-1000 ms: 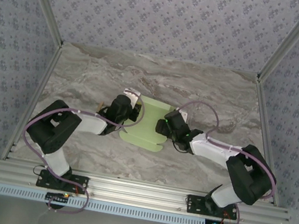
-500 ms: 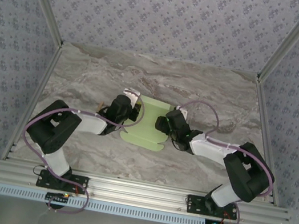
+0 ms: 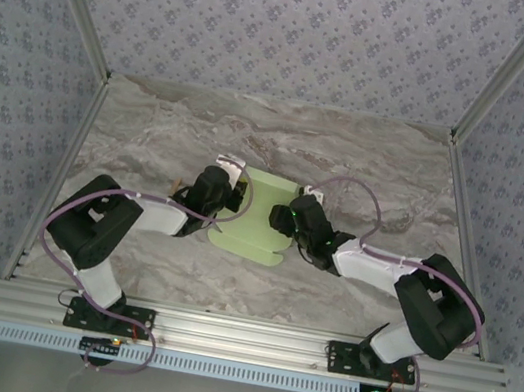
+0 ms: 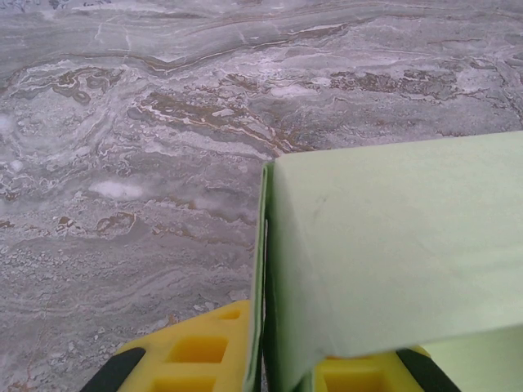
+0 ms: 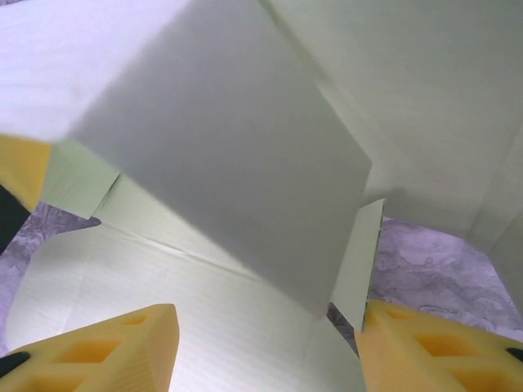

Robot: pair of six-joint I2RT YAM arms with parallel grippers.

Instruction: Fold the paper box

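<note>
Centre table, between my arms | paper box (image 3: 257, 224) runs near-far | left gripper (image 4: 265, 363) pinching its left wall | right gripper (image 5: 265, 347) agape, straddling right flap, not gripping.

1. No writing, brand, number or sign can be read anywhere in these views.
2. The paper box (image 3: 256, 217) has plain pale-green faces, both seen close up (image 4: 392, 245) and seen from within (image 5: 221, 155).
3. A small white part of the left gripper by the box's far left corner is too small to tell whether it carries print.
</note>
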